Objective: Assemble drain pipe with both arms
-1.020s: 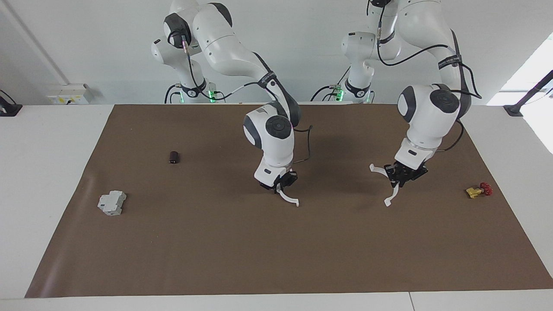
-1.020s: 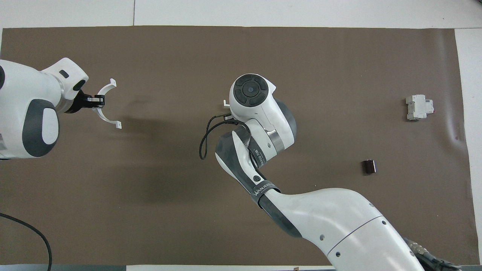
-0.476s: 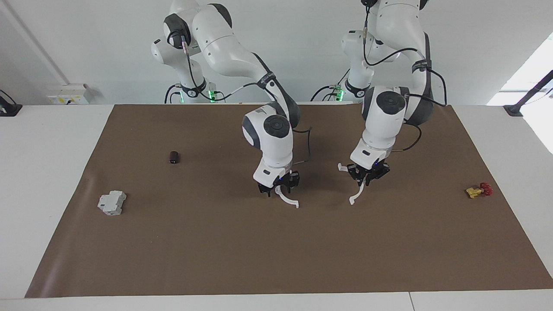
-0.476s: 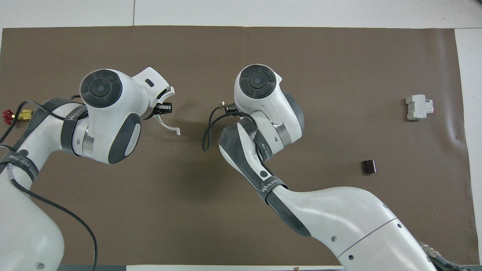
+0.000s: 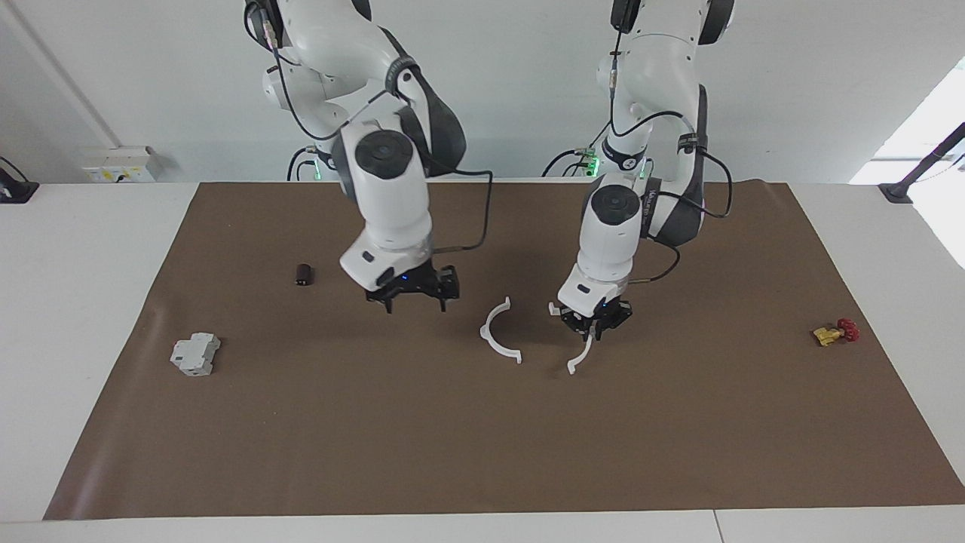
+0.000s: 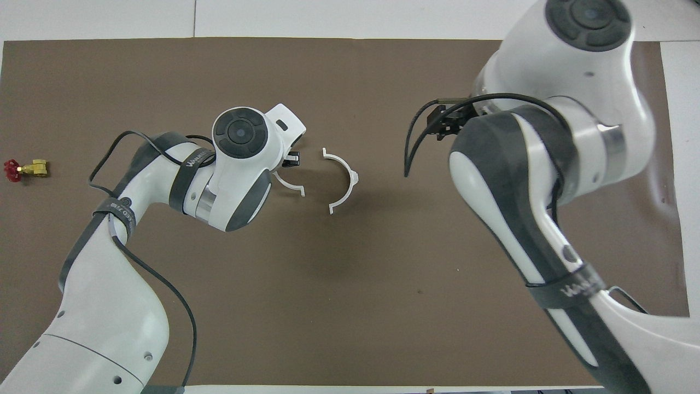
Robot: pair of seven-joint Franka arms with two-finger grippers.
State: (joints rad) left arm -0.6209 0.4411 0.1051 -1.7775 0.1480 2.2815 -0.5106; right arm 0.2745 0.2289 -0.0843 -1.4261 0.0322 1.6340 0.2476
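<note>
One white half-circle arc [image 5: 497, 336] of the drain pipe lies flat on the brown mat [image 5: 482, 452] near the middle; it also shows in the overhead view [image 6: 345, 178]. My left gripper [image 5: 595, 323] is shut on the other white arc [image 5: 582, 356] and holds it low over the mat, just beside the lying arc, toward the left arm's end. The two arcs are apart, with their open sides facing each other. The held arc [image 6: 290, 186] and left gripper [image 6: 290, 161] also show in the overhead view. My right gripper [image 5: 413, 292] is open and empty, raised over the mat, on the right arm's side of the lying arc.
A grey boxy block [image 5: 195, 354] and a small dark cylinder [image 5: 303, 274] sit toward the right arm's end. A yellow valve with a red knob [image 5: 833, 332] sits toward the left arm's end. The right arm hides the block and the cylinder in the overhead view.
The right gripper let go of its arc, left it on the mat, and rose away toward its own end. The left gripper carried its arc in beside the lying one.
</note>
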